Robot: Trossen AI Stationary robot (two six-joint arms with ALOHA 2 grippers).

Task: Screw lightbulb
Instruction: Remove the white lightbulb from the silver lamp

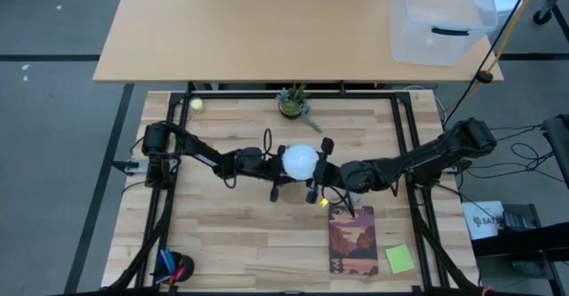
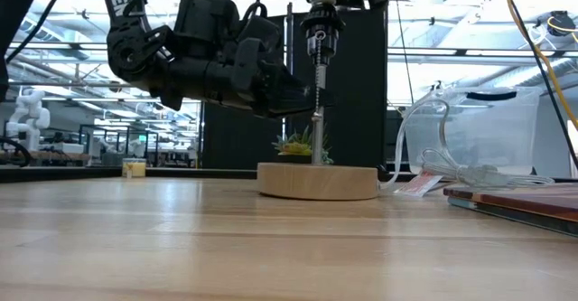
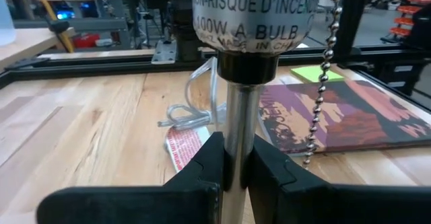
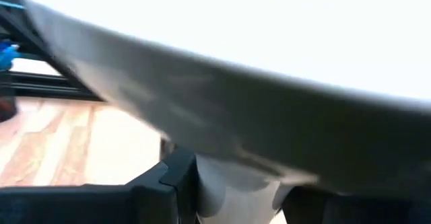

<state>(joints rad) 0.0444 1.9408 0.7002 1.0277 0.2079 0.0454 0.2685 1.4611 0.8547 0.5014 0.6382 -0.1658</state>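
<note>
The white lightbulb (image 1: 300, 160) stands globe-up at the table's middle, over a lamp with a round wooden base (image 2: 318, 181), a thin metal pole (image 2: 318, 120) and a socket (image 3: 252, 15). Its screw end is hidden. My left gripper (image 3: 236, 163) comes from the table's left and is shut on the pole. My right gripper (image 4: 236, 190) comes from the right, level, with its fingers around the bulb's neck under the globe (image 4: 269, 42). A bead pull chain (image 3: 323, 83) hangs from the socket. My left gripper pinches the lamp's metal pole (image 3: 236, 126) between its two fingers, just below the socket. The fingers come level from the table's left and lie across the upright pole; the wooden base rests on the table. My right gripper has the lightbulb's pale neck (image 4: 229, 194) between its two fingers (image 4: 176, 175), just under the globe. It comes level from the table's right. The bulb stands upright above the socket; whether its screw end is in the socket is hidden.
A book (image 1: 353, 240) and a green sticky note (image 1: 399, 259) lie near the right front. A small plant (image 1: 293, 102) and a yellow-green ball (image 1: 196, 104) sit at the far edge. The lamp's cord (image 3: 185, 113) lies beside the base. A clear bin (image 1: 440, 20) stands on the desk beyond.
</note>
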